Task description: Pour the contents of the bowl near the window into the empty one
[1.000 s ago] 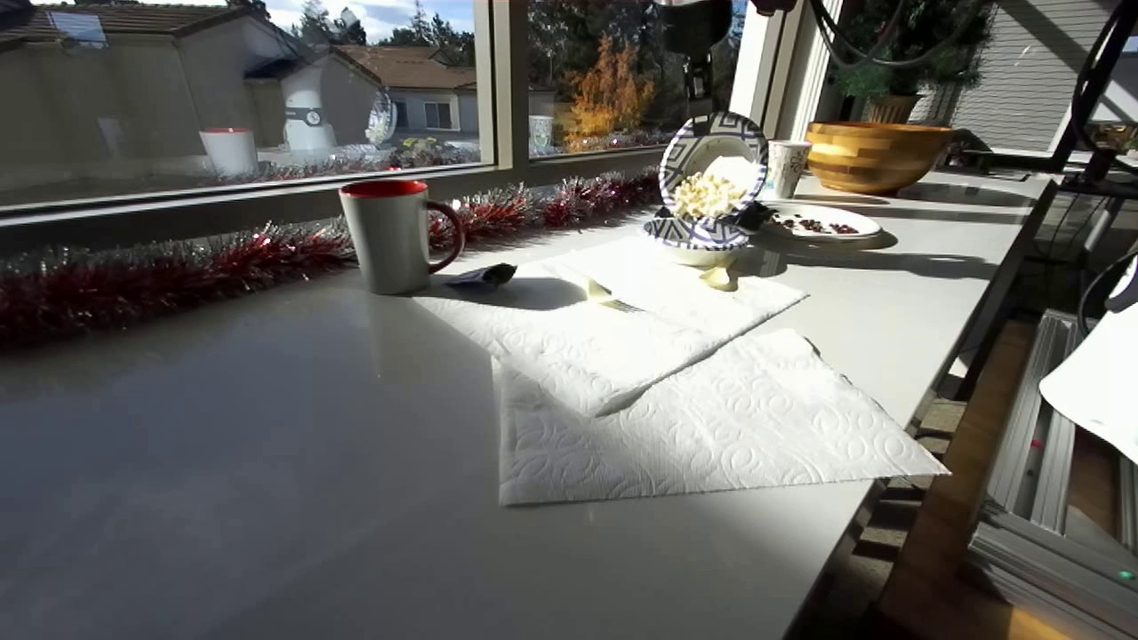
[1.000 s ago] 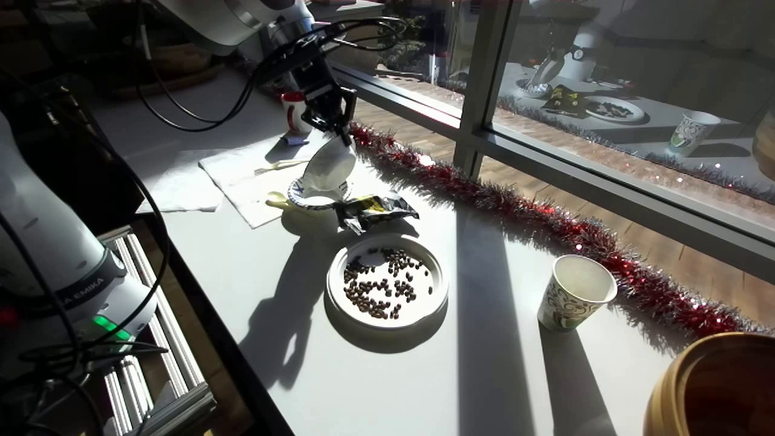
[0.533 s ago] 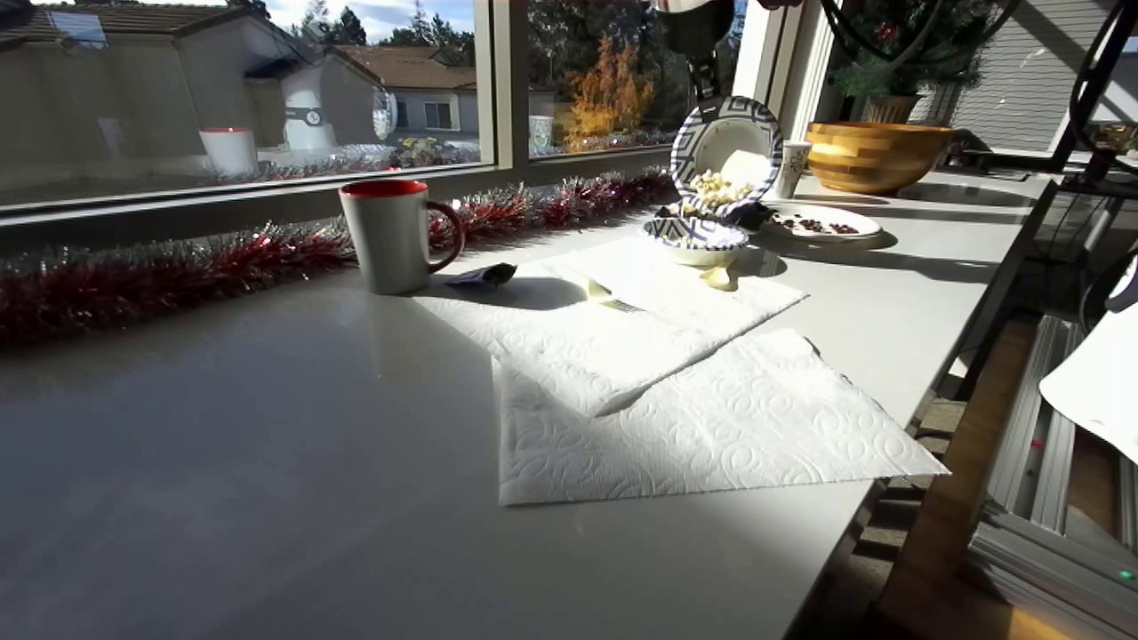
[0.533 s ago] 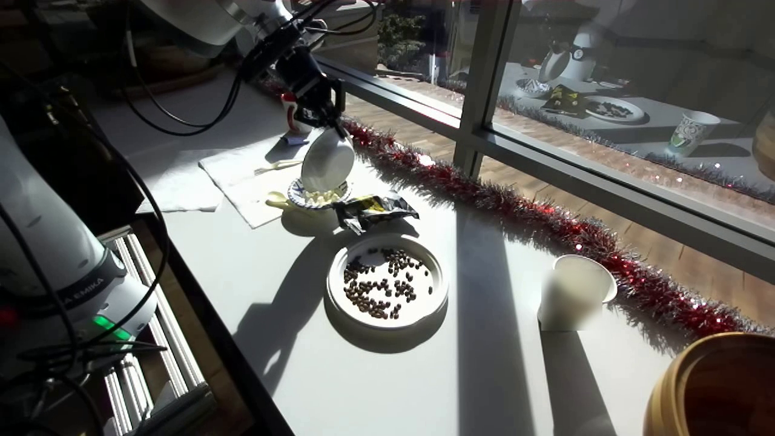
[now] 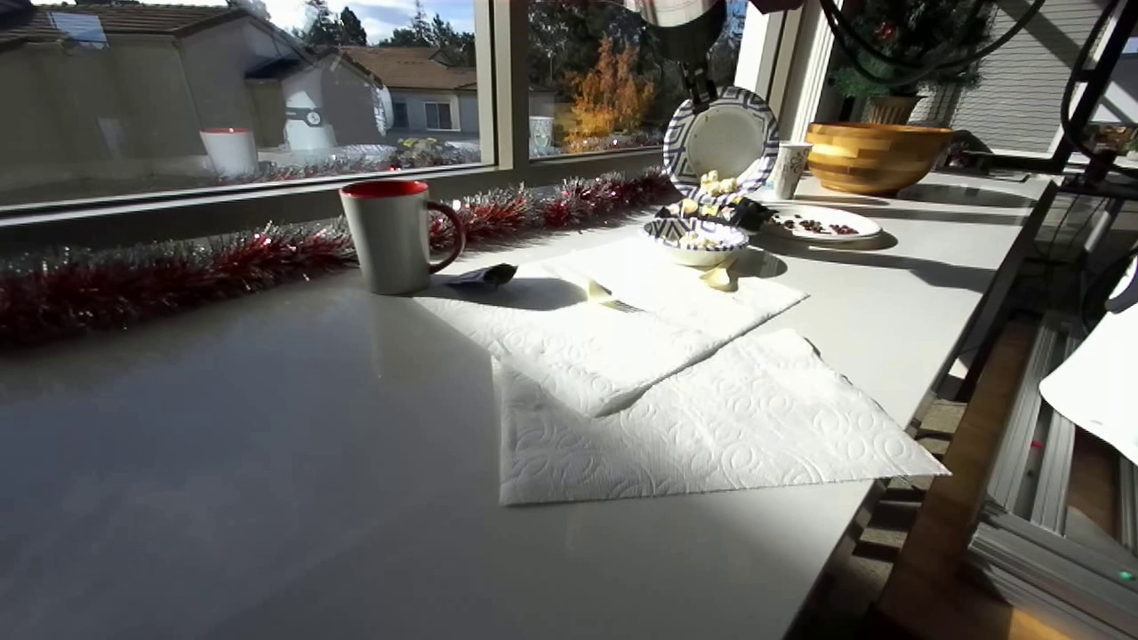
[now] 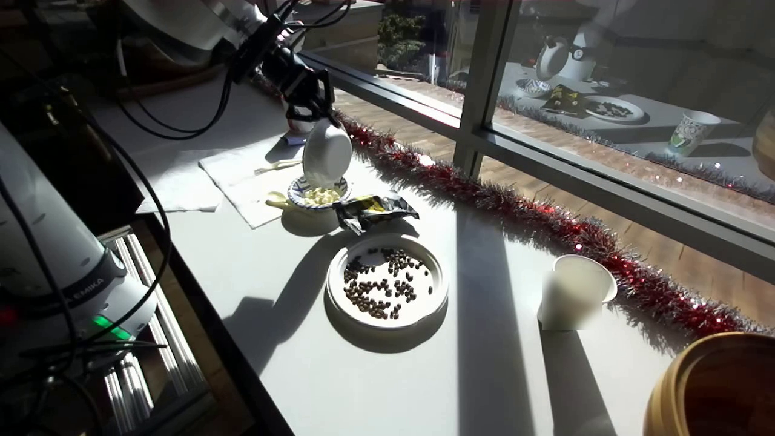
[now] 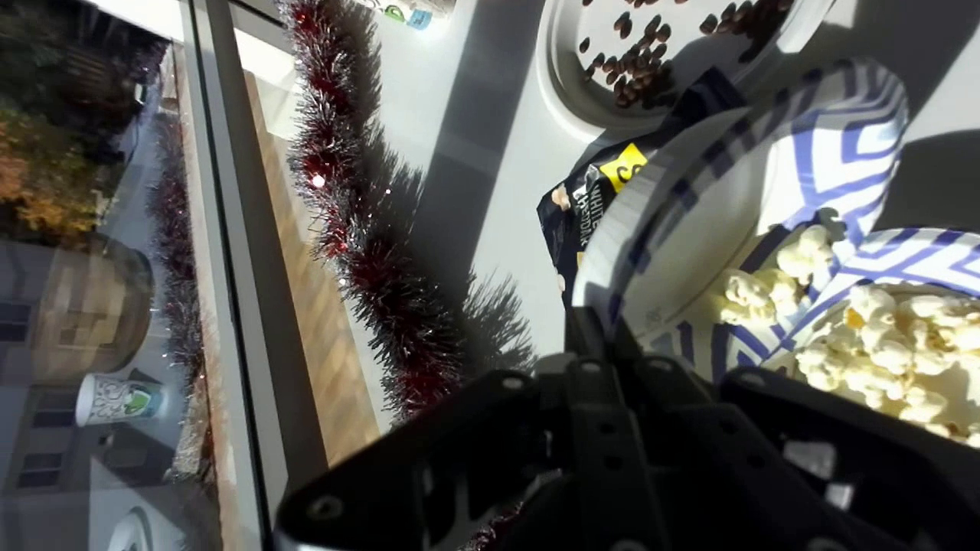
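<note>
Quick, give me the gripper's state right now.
Gripper: closed, holding the tilted blue-and-white patterned bowl by its rim, with some popcorn in it.

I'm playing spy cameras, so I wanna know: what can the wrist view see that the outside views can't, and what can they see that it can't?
Only the wrist view shows clear lettering on the dark snack bag; outside, the letters are too small to read.

Only the exterior views show the red-rimmed mug and the robot's green lights.

All three show the end effector holding the tilted bowl, the lower bowl with popcorn in it, the white plate, its dark beans and the tinsel.
</note>
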Action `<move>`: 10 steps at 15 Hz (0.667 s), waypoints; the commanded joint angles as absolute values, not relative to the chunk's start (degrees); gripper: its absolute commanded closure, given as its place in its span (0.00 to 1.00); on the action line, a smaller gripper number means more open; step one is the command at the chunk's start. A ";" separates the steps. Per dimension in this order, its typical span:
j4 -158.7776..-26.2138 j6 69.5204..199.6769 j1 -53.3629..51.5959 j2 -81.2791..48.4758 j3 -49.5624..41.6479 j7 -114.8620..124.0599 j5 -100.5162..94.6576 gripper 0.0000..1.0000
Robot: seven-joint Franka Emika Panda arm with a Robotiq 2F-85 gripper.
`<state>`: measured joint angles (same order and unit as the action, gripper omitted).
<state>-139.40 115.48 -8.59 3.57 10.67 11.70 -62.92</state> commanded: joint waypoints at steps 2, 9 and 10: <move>-138.69 113.23 -10.82 1.44 12.29 15.94 -67.73 0.99; -137.58 108.19 -12.45 -0.32 13.29 21.11 -71.46 0.99; -137.58 107.09 -12.60 -0.54 13.36 21.89 -73.07 0.99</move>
<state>-138.60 110.33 -11.99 0.66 13.08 18.88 -68.74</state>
